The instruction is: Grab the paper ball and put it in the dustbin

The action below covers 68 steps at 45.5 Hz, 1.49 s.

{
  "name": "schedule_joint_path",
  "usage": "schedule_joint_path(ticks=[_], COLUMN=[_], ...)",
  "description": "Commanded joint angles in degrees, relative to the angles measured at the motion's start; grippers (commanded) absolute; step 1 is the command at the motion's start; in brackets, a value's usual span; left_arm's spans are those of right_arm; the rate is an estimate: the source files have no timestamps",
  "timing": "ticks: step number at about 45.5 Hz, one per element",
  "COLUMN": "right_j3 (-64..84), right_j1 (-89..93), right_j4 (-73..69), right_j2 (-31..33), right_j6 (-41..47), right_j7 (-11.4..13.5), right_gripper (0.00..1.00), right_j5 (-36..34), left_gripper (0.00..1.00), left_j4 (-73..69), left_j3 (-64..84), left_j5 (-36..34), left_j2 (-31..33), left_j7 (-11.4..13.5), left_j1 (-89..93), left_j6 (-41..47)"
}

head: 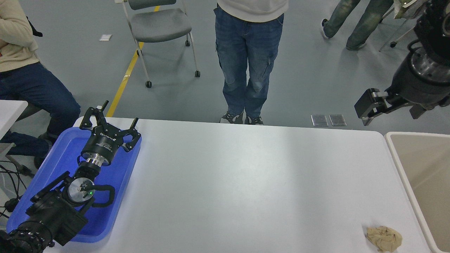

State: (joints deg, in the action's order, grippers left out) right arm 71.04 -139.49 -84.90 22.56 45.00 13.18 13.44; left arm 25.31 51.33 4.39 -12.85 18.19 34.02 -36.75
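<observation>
A grey floor with a yellow line runs behind the white tabletop [228, 175], where a grey wheeled chair [160, 24] stands and a person in blue jeans [248, 59] stands at the far edge. Another person [24, 77] sits at the upper left, and a third person's legs [355, 21] show at the upper right.

The paper ball [384, 238], a crumpled tan wad, lies on the tabletop near its front right corner, just beside the pale rim of the dustbin [404, 175] but apart from it. The dustbin sits against the tabletop's right edge, its tan inside showing.

The right gripper [365, 111] hangs high at the right edge, beyond the far side of the tabletop, pointing nearly straight down. The paper ball lies well apart from it, nearer the camera, with nothing touching it. From this angle it cannot be told whether the right fingers are spread or together.

The left gripper [109, 121] is parked at the lower left over a shallow blue tray [116, 189], its fingers spread apart and holding nothing, far across the tabletop from the paper ball.
</observation>
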Motion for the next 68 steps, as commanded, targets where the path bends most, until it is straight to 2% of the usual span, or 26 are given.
schedule_joint_path(ticks=[1,68], right_j3=[-0.1,2.0], right_j1=[0.0,-0.7], right_j4=[0.0,0.3], right_j2=[0.3,1.6], right_j6=[0.0,0.0], right_j7=[0.0,0.0], right_gripper=[1.0,1.0], right_j5=[0.0,-0.1], left_gripper=[1.0,1.0], left_j4=[0.0,0.0], left_j3=[0.0,0.1], left_j5=[0.0,0.1], left_j2=[0.0,0.0], left_j7=[0.0,0.0], left_j1=[0.0,0.0], left_j6=[0.0,-0.1])
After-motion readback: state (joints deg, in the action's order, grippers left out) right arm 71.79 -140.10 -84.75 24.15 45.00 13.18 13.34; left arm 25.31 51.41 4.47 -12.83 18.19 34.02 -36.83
